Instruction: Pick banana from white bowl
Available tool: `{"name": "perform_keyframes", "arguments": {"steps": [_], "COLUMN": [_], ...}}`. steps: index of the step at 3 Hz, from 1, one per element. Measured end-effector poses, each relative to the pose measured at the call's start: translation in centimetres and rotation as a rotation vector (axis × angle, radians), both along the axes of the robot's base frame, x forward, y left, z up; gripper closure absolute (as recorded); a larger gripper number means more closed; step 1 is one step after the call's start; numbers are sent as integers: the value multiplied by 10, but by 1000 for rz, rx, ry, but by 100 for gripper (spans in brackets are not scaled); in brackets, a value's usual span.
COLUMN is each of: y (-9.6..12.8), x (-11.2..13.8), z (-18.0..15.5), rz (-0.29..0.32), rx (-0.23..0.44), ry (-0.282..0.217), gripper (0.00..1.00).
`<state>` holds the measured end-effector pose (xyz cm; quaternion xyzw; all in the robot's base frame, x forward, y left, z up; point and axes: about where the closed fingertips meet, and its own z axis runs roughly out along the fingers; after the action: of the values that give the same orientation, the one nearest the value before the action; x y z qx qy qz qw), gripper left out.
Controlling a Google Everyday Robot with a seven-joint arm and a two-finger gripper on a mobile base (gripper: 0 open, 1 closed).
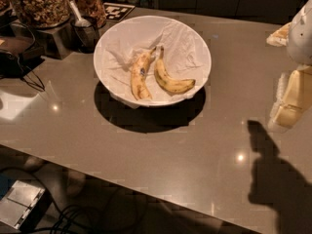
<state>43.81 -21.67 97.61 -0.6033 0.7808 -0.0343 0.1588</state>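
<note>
The white bowl (108,39), wide and shallow with crumpled white paper inside, stands on the grey table at the upper middle. In it lie two bananas side by side. The banana (169,81) is slim, curved and deep yellow with brown speckles, and lies on the right. A paler, straighter banana (139,78) with a small dark sticker lies on the left. My gripper (287,108) hangs at the right edge of the view, above the table. It is well to the right of the bowl and touches nothing.
Two glass jars of nuts (40,3) (90,1) and a dark cup with a spoon (86,29) stand at the back left beside the bowl. A black device with cables (15,53) lies at the left. The table's front edge runs diagonally; a box (19,204) lies on the floor.
</note>
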Motion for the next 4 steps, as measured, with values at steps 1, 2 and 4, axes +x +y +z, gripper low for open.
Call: {"name": "perform_keyframes", "arguments": {"steps": [1,2,4], "y": [2,12,34], "x": [1,3,23], "z": [2,11,21], "rz": [3,59,30], "rx": [-5,-38,10], "ry": [-9,-30,-51], "gripper": [0,0,0]}}
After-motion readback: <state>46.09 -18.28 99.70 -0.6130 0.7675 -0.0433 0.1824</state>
